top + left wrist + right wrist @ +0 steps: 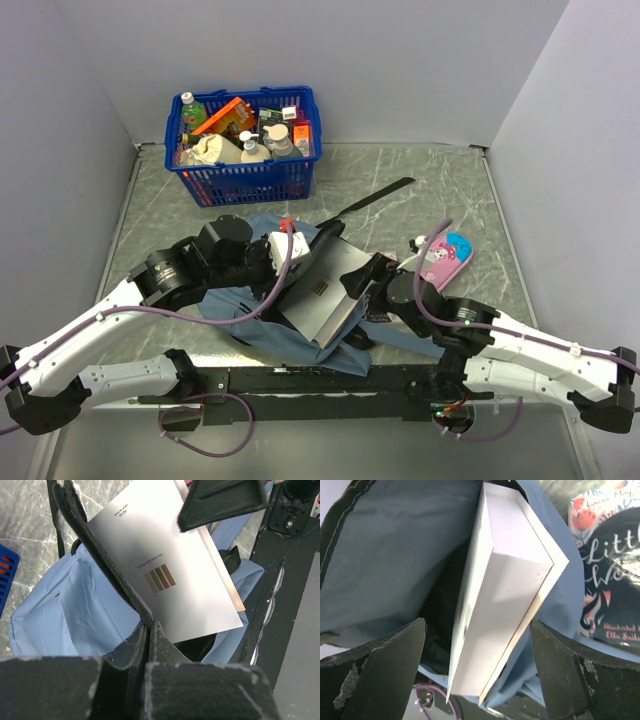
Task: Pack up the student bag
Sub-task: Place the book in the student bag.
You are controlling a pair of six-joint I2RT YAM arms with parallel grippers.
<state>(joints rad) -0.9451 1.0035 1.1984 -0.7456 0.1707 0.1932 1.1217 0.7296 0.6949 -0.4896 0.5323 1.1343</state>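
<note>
A grey marbled tabletop [450,190] boxed in by plain grey walls carries the scene. The bag [250,315] lies slumped at the near middle, between the two arms. Behind the bag, to the far left, stands a blue basket [245,185] of bottles and packets. Just right of the bag lies a pink pencil case [447,257]. A white book [505,595] sits partway in the bag's mouth, tilted, with a good part of it sticking out.

We see the left gripper [148,630] pressed together on the bag's zipper edge [100,565], lifting that rim so the mouth gapes. The right gripper [477,630] is spread wide, one finger on each side of the book's outer end, touching neither face as far as we can tell. A second book [610,580], with a dark flowered cover, lies just beside the bag's mouth on the right of the right wrist view.

We judge the white book to be only half packed, and the risks follow from that. If the right gripper pushes off-centre, the book could pivot and catch a corner on the soft fabric, bunching it up rather than sliding in. The bag is limp, so a push may drag the whole bag along the tabletop instead. If the thin zipper edge slips from the left pinch, the mouth would fall shut onto the book. A spread finger could also snag the second book.
</note>
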